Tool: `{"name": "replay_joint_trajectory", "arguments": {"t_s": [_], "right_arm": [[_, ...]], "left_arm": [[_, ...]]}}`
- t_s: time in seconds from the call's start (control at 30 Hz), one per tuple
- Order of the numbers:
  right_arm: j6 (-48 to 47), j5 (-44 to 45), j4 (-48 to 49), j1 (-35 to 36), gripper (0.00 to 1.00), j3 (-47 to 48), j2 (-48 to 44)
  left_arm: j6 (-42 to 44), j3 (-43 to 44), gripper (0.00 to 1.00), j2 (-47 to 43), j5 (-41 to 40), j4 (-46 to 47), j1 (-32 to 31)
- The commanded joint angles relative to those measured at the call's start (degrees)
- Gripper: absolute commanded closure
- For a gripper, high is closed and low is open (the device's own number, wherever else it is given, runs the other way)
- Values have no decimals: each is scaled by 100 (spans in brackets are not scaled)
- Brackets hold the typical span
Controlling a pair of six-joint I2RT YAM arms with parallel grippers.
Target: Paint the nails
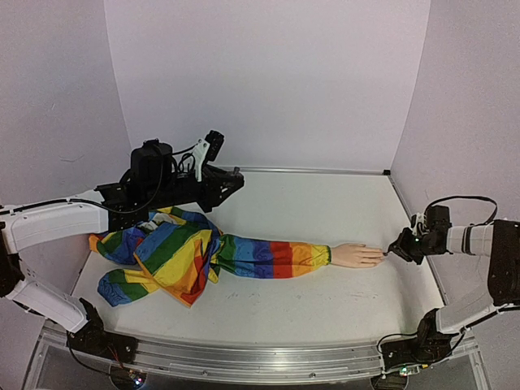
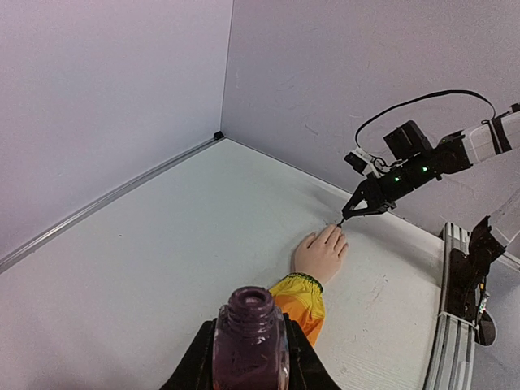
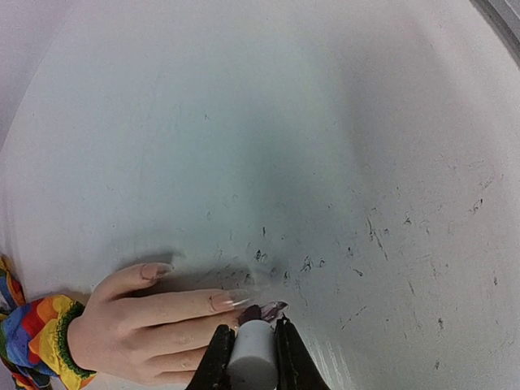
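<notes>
A pale peach mannequin hand (image 1: 356,255) lies palm down at the end of a rainbow-striped sleeve (image 1: 268,256). My right gripper (image 3: 252,331) is shut on a white brush cap (image 3: 250,361). Its dark purple brush tip (image 3: 264,311) touches the tip of the middle finger. The thumb nail (image 3: 153,270) and the index nail (image 3: 226,301) are peach. The nail under the brush looks dark. My left gripper (image 2: 250,357) is shut on an open bottle of purple polish (image 2: 250,337), held upright above the sleeve, back at the far left (image 1: 230,180). The left wrist view shows the hand (image 2: 321,253) and my right gripper (image 2: 366,203).
The bunched rainbow garment (image 1: 158,252) lies at the left under my left arm. Dark specks (image 3: 284,264) mark the table beyond the fingertips. Grey walls enclose the table, and a metal rail (image 1: 244,357) runs along the near edge.
</notes>
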Motion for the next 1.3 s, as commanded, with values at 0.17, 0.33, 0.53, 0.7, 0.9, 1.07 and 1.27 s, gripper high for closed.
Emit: {"name": "replay_joint_trajectory", "arguments": {"t_s": [0.17, 0.33, 0.53, 0.7, 0.9, 1.07, 1.27], "right_arm": [[4, 117, -59, -35, 100, 46, 25], [42, 223, -77, -33, 100, 62, 33], [36, 277, -86, -27, 100, 86, 85], [34, 348, -86, -31, 100, 87, 94], [68, 489, -102, -34, 100, 106, 121], [131, 673, -159, -34, 100, 124, 64], [238, 767, -260, -34, 100, 42, -395]], "left_arm": [[4, 177, 100, -197, -71, 92, -20], [6, 191, 100, -187, -71, 95, -20], [15, 179, 100, -205, -88, 81, -20], [23, 193, 100, -206, -97, 72, -20], [32, 221, 100, -193, -93, 68, -20], [41, 228, 100, -183, -75, 54, -20], [41, 213, 100, -216, -71, 54, -20]]}}
